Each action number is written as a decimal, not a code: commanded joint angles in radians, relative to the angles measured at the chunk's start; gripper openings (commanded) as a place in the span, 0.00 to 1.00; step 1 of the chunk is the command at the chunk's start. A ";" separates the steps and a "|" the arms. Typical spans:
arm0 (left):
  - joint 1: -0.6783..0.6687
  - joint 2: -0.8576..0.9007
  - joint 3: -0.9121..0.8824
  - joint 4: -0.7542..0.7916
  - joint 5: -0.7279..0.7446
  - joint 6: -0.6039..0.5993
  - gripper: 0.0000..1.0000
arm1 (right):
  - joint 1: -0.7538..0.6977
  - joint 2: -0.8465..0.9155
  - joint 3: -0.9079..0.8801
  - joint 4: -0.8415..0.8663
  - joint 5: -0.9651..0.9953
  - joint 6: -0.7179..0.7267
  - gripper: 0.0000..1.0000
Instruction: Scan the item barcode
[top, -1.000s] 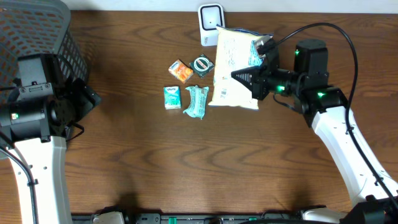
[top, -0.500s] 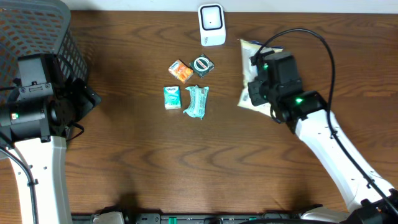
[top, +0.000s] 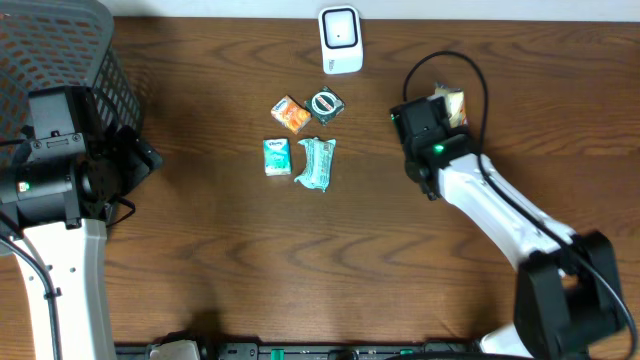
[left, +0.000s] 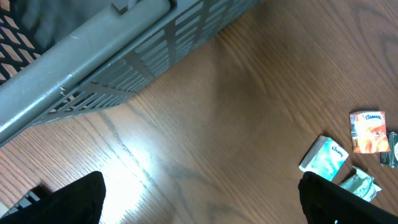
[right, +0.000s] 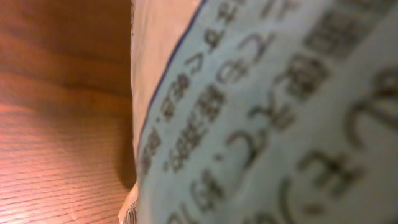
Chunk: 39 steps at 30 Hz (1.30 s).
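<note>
The item is a cream bag with blue print. In the overhead view only a corner of the bag (top: 453, 104) shows, right of the scanner (top: 340, 40), a white unit at the table's far edge. My right arm's wrist (top: 425, 127) covers the rest, and the gripper's fingers are hidden there. In the right wrist view the bag's printed face (right: 267, 124) fills the frame close to the camera, above the wood. Part of a barcode shows at the bag's lower left edge. My left gripper (left: 202, 199) stands open over bare wood near the basket, holding nothing.
A grey mesh basket (top: 60, 45) stands at the far left. Below the scanner lie an orange pack (top: 291, 114), a square dark pack with a round label (top: 325, 104), a teal tissue pack (top: 277, 157) and a teal wrapper (top: 318, 163).
My right arm swung the bag away from the scanner to the right and turned it over. The bag went from lying broad and flat in view to mostly hidden under the wrist. The left arm stayed still.
</note>
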<state>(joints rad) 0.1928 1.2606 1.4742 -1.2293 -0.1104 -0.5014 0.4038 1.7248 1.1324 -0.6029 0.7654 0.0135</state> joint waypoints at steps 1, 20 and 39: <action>0.003 0.000 0.002 -0.001 -0.003 -0.009 0.97 | 0.024 0.050 0.019 0.000 0.076 -0.003 0.06; 0.003 0.000 0.002 -0.001 -0.003 -0.009 0.98 | 0.238 0.074 0.267 -0.189 -0.381 0.128 0.99; 0.003 0.000 0.002 -0.001 -0.003 -0.009 0.97 | -0.163 0.166 0.214 -0.258 -0.781 0.014 0.99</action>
<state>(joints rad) 0.1928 1.2606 1.4742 -1.2293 -0.1104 -0.5014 0.2470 1.8572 1.3918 -0.8753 0.0612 0.0570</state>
